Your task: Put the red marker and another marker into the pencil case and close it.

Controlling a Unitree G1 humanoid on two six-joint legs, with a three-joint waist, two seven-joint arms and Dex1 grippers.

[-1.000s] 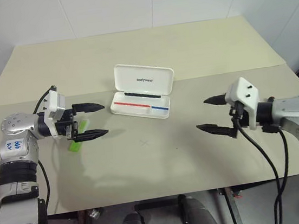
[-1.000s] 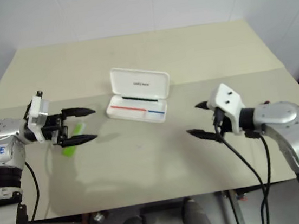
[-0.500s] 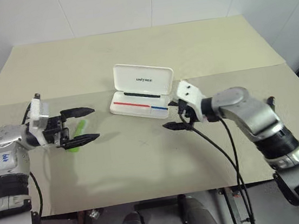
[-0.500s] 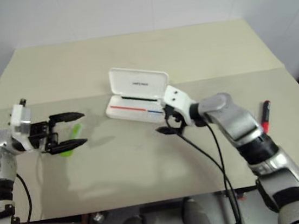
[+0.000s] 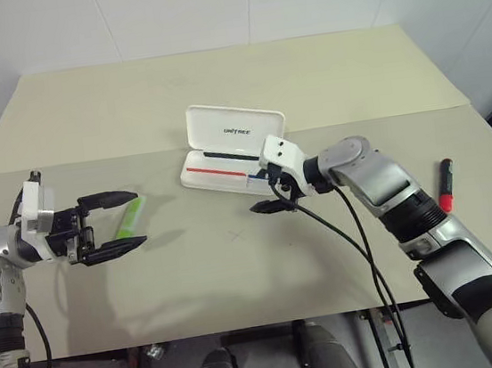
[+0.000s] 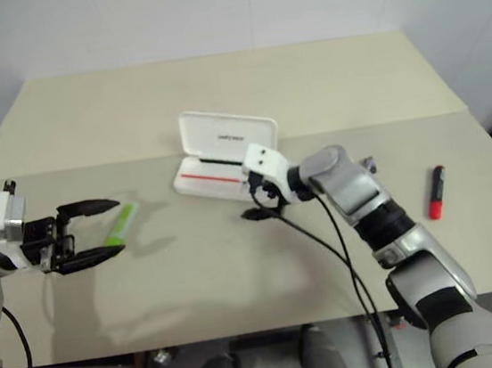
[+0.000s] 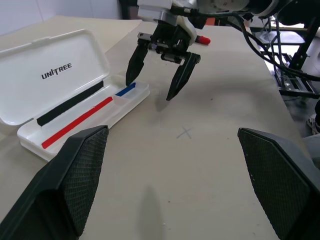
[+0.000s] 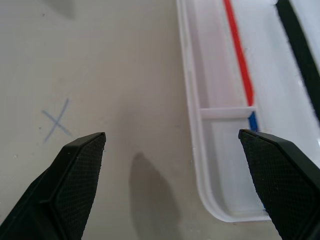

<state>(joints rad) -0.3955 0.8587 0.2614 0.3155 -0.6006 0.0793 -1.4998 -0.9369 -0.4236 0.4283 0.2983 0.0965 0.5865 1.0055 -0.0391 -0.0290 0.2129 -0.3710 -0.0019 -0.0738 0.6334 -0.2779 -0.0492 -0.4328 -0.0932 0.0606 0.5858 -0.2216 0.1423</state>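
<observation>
The pencil case [image 5: 217, 123] lies open mid-table, its lid up and its tray [image 8: 220, 150] holding no markers. The lime-green marker [image 5: 131, 218] lies on the table to the left of the case. My left gripper [image 5: 141, 217] hovers level over it, open, with the marker showing between its fingers and not gripped. At the far right of the table rests the red marker [image 5: 446, 184], with nothing near it. My right gripper [image 7: 150, 90] hangs open at the front right corner of the tray, tilted down, with nothing between its fingers.
A small pencilled X [image 5: 239, 234] marks the table in front of the case. The cream table [image 5: 323, 76] has free room behind the case and along the front. A black cable [image 5: 362, 250] trails from my right wrist.
My right arm has swung left across the table to the case's front right corner, uncovering the red marker. My left gripper has drawn back to the left. Both stay open.
</observation>
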